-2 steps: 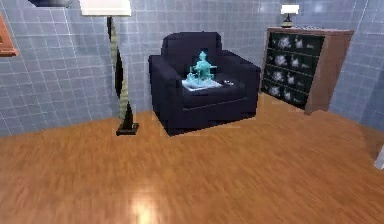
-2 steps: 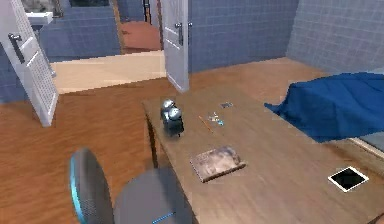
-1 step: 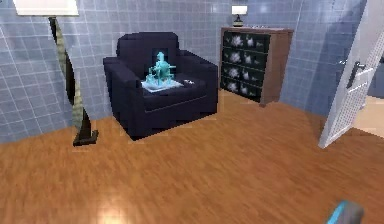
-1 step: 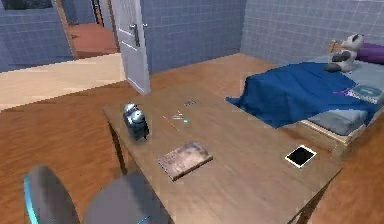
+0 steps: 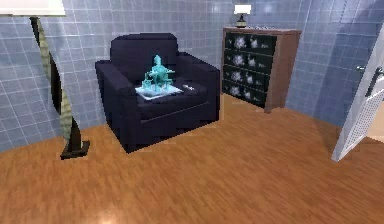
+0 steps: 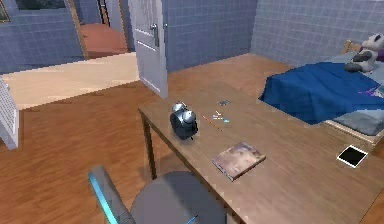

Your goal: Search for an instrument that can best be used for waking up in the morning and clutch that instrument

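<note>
A small dark alarm clock (image 6: 183,120) with a round face and two bells on top stands on a wooden table (image 6: 290,175) in the arm side view, near the table's far left corner. A few tiny items (image 6: 220,116) lie just right of the clock.
On the table lie a book (image 6: 238,158) and a phone (image 6: 352,155); a grey chair (image 6: 160,203) stands at its near side. A blue bed (image 6: 320,90) is at the right, a white door (image 6: 150,45) behind. The forward view has a dark armchair (image 5: 160,95) bearing a teal statue (image 5: 158,75), a floor lamp (image 5: 60,90) and a cabinet (image 5: 258,65).
</note>
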